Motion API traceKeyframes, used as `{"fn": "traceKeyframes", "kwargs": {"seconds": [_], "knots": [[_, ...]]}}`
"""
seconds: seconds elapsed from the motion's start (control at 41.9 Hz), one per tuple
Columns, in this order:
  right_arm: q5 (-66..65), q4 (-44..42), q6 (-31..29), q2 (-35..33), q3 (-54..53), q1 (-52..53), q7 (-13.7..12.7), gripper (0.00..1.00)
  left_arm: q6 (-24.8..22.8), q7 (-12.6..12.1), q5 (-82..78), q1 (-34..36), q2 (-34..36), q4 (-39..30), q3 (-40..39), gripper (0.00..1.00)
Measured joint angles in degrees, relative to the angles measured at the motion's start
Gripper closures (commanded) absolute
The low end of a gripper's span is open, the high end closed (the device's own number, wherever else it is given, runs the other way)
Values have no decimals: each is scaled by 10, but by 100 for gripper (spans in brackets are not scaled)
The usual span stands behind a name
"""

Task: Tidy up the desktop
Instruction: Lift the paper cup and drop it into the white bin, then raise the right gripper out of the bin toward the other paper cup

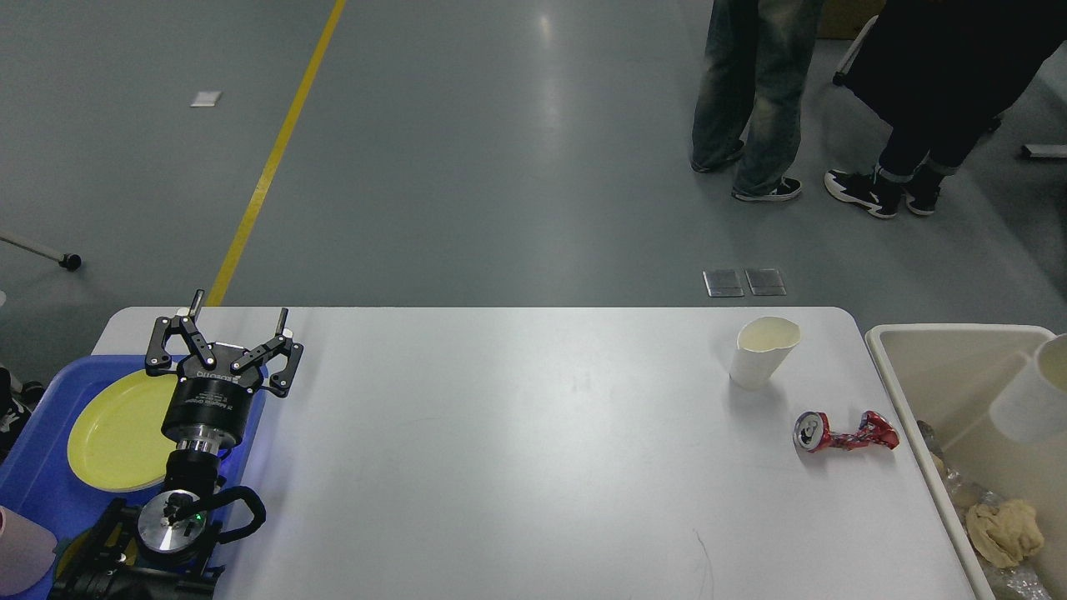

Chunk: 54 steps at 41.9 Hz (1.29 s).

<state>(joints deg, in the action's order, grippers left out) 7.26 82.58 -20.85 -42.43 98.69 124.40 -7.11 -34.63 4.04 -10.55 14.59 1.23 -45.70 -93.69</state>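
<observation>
Head view: my left gripper [238,312] hangs open over the blue tray [42,492] at the white desktop's [517,450] left edge, leaving the paper cup [763,352] and crushed can [844,432] near the bin [950,367], probably trash to clear.

crushed can [844,432], paper cup [762,352], yellow plate [117,432]

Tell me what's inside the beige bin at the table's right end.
The beige bin holds a crumpled tan wad and some clear plastic wrap. Whatever lies beneath them, and past the frame's right edge, is hidden.
</observation>
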Motion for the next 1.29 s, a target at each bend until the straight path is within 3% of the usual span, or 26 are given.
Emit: {"fn": "traceKeyframes", "kwargs": {"seconds": [0.191, 0.454, 0.621, 0.74, 0.908, 1.29], "knots": [[-1, -121, 71, -55, -74, -183, 1, 100, 0, 0, 0, 0, 0, 0, 0, 4], [-1, -291, 161, -55, -248, -487, 4, 100, 0, 0, 0, 0, 0, 0, 0, 4], [1, -441, 194, 10, -381, -694, 4, 100, 0, 0, 0, 0, 0, 0, 0, 4], [7, -610, 223, 92, -473, -850, 4, 100, 0, 0, 0, 0, 0, 0, 0, 4], [7, -744, 235, 174, -525, -944, 4, 100, 0, 0, 0, 0, 0, 0, 0, 4], [6, -765, 251, 220, -523, -971, 0, 100, 0, 0, 0, 0, 0, 0, 0, 4]]}}
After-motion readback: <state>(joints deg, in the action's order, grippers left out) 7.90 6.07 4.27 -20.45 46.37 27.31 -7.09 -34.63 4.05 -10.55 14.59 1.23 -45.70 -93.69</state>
